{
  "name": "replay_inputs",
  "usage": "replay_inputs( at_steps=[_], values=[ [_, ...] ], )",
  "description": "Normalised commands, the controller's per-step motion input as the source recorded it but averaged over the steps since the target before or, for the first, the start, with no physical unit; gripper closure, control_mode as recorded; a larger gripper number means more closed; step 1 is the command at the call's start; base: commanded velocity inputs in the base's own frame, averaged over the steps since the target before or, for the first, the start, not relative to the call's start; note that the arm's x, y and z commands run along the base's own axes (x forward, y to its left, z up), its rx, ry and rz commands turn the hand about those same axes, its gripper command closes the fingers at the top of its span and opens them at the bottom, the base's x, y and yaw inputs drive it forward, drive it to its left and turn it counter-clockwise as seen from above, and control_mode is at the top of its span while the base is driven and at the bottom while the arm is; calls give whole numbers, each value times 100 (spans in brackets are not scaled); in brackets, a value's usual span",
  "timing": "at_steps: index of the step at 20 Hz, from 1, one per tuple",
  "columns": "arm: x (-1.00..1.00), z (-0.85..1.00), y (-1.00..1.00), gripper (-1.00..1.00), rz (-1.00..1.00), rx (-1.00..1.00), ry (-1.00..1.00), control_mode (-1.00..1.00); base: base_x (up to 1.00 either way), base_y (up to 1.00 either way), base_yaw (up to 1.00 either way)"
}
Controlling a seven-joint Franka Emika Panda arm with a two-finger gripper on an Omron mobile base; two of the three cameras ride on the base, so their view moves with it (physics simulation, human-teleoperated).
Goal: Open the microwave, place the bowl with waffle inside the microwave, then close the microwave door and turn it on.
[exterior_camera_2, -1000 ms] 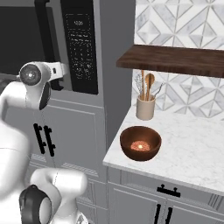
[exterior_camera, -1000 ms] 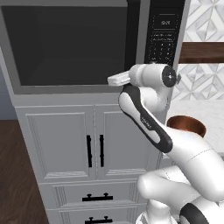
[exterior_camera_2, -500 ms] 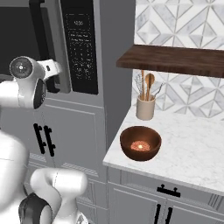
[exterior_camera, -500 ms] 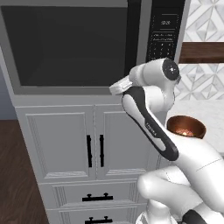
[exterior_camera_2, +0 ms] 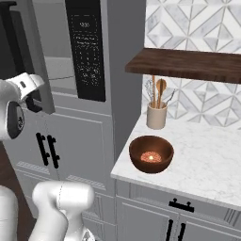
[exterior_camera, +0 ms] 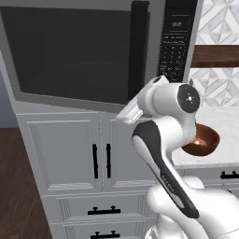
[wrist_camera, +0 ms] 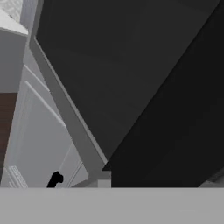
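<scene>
Gripper (exterior_camera_2: 34,101) up at the lower end of the microwave door's tall black bar handle (exterior_camera: 138,51), seen in the right base view as a dark tip below the white wrist, right against the door's edge; whether spread or pinching the bar cannot be told, fingertips hidden behind the wrist in the left base view and lost under the bottom of the hand view. Hand view tilted, close on the door's dark tinted window (wrist_camera: 113,61), its grey frame (wrist_camera: 65,109) running diagonally, the black handle (wrist_camera: 183,131) looming at right, and a short black cabinet handle (wrist_camera: 54,178) below. Microwave door (exterior_camera: 74,51) looking slightly ajar in the right base view, with pale cavity wall (exterior_camera_2: 56,52) showing between door and keypad panel (exterior_camera_2: 86,52); from the left base view, door visibly swung out and seen almost face-on. Grey microwave (exterior_camera: 179,14) set above panelled cabinet doors (exterior_camera: 63,154). Off to the right on the white marble counter (exterior_camera_2: 207,164), well apart from the gripper, the brown bowl (exterior_camera_2: 151,154) with the pale orange waffle (exterior_camera_2: 150,156) pieces inside. Right base view alone giving the utensil crock (exterior_camera_2: 156,115) behind the bowl and the dark wooden shelf (exterior_camera_2: 188,63) in full above it.
</scene>
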Motion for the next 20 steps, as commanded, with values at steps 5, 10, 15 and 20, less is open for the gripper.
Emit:
replay_inputs(
  at_steps=[5, 10, 15, 20],
  values=[
    [-92, 0, 100, 100, 4, -29, 9, -100, 0, 0, 0],
    [-91, 0, 100, 100, 2, -28, 4, -100, 0, 0, 0],
    [-90, -1, 91, 100, 0, -19, 0, -100, 0, 0, 0],
    [-100, 0, 14, 100, 1, -3, 0, -100, 0, 0, 0]
  ],
)
